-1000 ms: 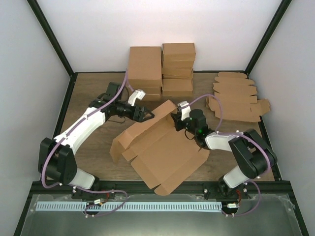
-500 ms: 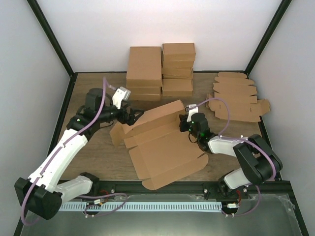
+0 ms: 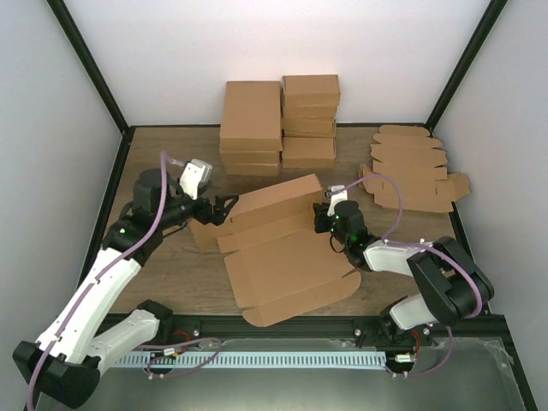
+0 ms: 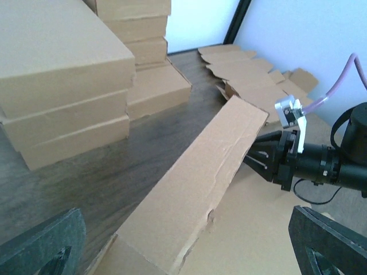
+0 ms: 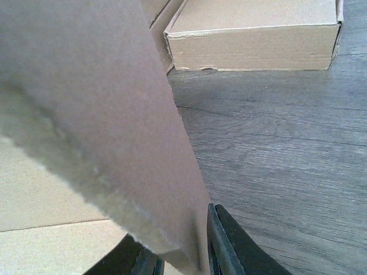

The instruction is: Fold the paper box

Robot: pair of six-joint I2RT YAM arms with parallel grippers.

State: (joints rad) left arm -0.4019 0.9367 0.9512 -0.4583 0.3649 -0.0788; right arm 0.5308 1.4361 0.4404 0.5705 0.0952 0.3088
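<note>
Paper box point(image 3: 287, 270) is laid at centre, far panel raised. The right wrist view shows the right gripper point(image 3: 323, 214) clamped on the panel's 3 o'clock end. Left gripper point(image 3: 224, 206), jaws spread wide, has been pulled back toward 9 o'clock.

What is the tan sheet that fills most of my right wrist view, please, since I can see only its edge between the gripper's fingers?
Observer: It is the raised far panel of the paper box. The top view shows the right gripper at that panel's right end.
Operator: Thank you. Where is the other arm?
Observer: The left gripper is at the panel's left end, wide open and clamping nothing.
Operator: And is the rest of the box folded up?
Observer: No, its large near panels lie flat on the table.
</note>
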